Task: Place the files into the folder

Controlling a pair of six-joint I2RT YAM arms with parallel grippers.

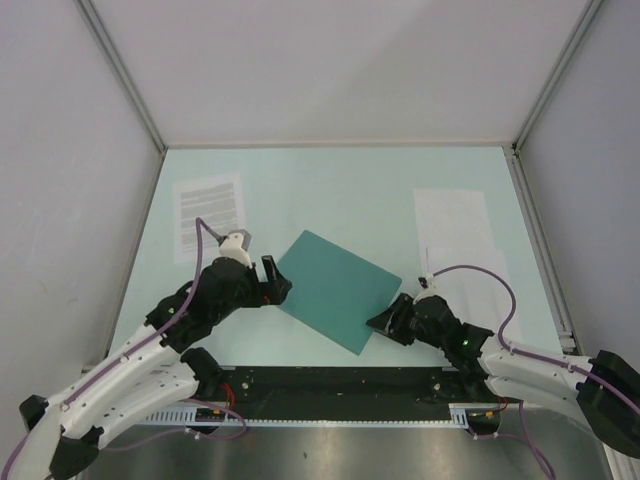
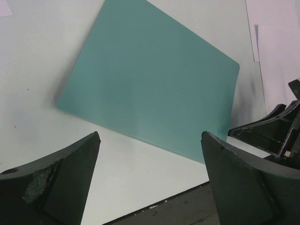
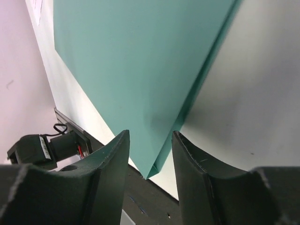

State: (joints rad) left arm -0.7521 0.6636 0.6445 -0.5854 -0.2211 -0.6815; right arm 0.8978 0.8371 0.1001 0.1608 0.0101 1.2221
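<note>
Two arms flank the folder (image 1: 335,288), which lies shut and askew on the mint table (image 1: 330,180). The left gripper (image 1: 272,280) hovers with jaws spread wide. The folder's flat face is just ahead of its fingertips and nothing is between them. The right gripper (image 1: 383,322) stands at the opposite corner, its fingers (image 3: 105,173) drawn to a narrow gap with the folder's corner poking into it. No clamp on the card is visible.

All the files are outside the folder. The printed sheet (image 1: 210,213) lies beyond and left of the left gripper, well apart. Two overlapping blank sheets lie beyond the right gripper, near it.

The step in hand appears to be opening the cover. Done well, the right fingers would catch only the top leaf at that corner, where a shadow hints at a slight lift. The left gripper would steady the folder so it does not slide on what looks a smooth top.

Pale panels (image 1: 340,60) wall the cell on three sides, and a black rail (image 1: 330,385) runs behind both grippers.
</note>
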